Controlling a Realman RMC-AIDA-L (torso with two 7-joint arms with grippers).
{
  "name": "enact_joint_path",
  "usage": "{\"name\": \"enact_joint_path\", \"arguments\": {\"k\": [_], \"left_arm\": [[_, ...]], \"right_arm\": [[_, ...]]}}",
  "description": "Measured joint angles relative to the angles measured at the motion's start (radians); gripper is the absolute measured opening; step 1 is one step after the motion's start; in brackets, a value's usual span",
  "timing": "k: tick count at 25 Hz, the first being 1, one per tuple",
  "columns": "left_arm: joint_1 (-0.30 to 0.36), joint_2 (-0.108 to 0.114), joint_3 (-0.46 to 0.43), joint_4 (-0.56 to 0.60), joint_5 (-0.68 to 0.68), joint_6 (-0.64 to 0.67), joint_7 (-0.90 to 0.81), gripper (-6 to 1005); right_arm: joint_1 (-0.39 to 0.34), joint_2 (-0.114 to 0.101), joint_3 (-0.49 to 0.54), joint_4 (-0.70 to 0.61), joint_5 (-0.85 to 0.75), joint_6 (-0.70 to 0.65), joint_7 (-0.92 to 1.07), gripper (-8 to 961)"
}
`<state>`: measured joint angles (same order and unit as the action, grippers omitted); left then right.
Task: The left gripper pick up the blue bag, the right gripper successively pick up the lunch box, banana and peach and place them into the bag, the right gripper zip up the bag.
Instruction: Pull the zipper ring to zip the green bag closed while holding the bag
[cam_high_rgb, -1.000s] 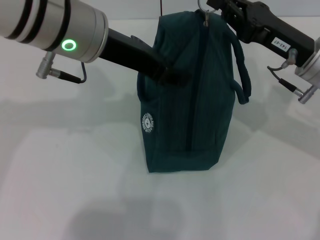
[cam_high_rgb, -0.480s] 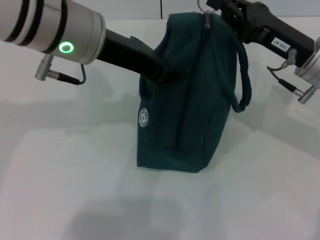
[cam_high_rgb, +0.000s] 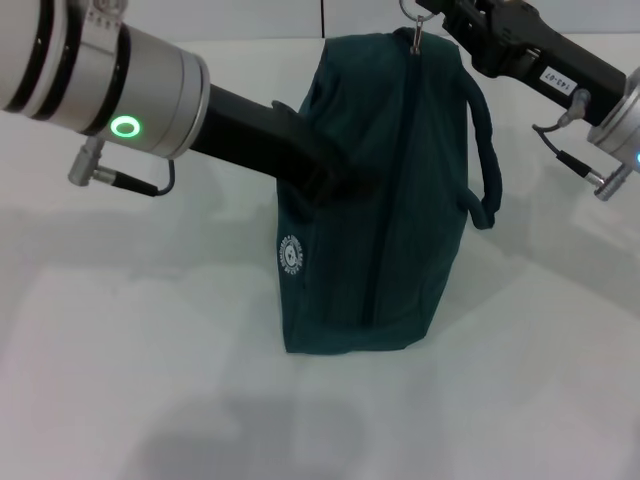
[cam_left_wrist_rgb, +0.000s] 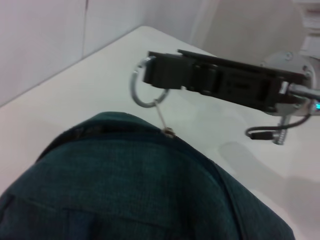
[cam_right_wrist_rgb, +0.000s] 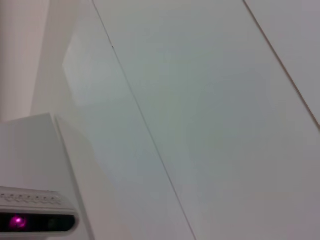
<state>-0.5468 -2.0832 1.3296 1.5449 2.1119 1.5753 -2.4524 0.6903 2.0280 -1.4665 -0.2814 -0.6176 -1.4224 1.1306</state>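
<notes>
Hanging over mid-table (cam_high_rgb: 120, 400), the bag (cam_high_rgb: 400, 200) has bare surface all around; left gripper (cam_high_rgb: 325, 170) clenches its side, right gripper (cam_high_rgb: 430, 12) grasps the ring (cam_left_wrist_rgb: 142, 87).

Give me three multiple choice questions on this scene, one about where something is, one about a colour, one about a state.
1. Where is the right gripper?
A. at the top of the blue bag
B. on the table
C. under the bag

2. What colour is the round logo?
A. red
B. white
C. yellow

3. How is the zipper?
A. wide open
B. missing
C. closed along the bag

Key: 1 A, it holds the ring pull there. 2 B, a white disc on teal fabric. 3 C, no lining or contents show.
</notes>
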Motion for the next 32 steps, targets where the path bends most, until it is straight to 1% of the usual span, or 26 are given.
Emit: {"name": "enact_joint_path", "arguments": {"k": [6, 9, 14, 18, 21, 24, 28, 32], "left_arm": [[0.014, 0.000, 0.000, -0.010, -0.040, 0.019, 0.042, 103], [0.028, 0.000, -0.015, -0.014, -0.070, 0.044, 0.066, 102], [0.053, 0.000, -0.097, -0.040, -0.126, 0.096, 0.110, 102], [0.084, 0.001, -0.134, -0.045, -0.140, 0.103, 0.134, 101], [0.100, 0.000, -0.153, -0.051, -0.135, 0.102, 0.138, 100], [0.108, 0.000, -0.192, -0.073, -0.109, 0.093, 0.141, 100], [0.109, -0.002, -0.246, -0.103, -0.053, 0.062, 0.142, 100], [0.103, -0.001, -0.265, -0.131, 0.000, -0.002, 0.144, 99]], "right_arm": [[0.003, 0.000, -0.001, -0.001, 0.001, 0.038, 0.000, 6], [0.004, 0.000, -0.001, -0.001, 0.001, 0.061, -0.001, 6], [0.007, 0.000, 0.001, -0.002, 0.001, 0.079, -0.009, 5], [0.008, 0.000, 0.006, -0.002, 0.001, 0.096, -0.012, 5], [0.008, 0.000, 0.007, -0.003, 0.004, 0.107, -0.013, 5], [0.002, 0.000, 0.007, -0.004, 0.006, 0.107, -0.013, 5], [-0.013, 0.000, 0.007, -0.004, 0.008, 0.071, -0.007, 6], [-0.032, 0.000, 0.007, -0.004, 0.009, 0.028, 0.031, 6]]}}
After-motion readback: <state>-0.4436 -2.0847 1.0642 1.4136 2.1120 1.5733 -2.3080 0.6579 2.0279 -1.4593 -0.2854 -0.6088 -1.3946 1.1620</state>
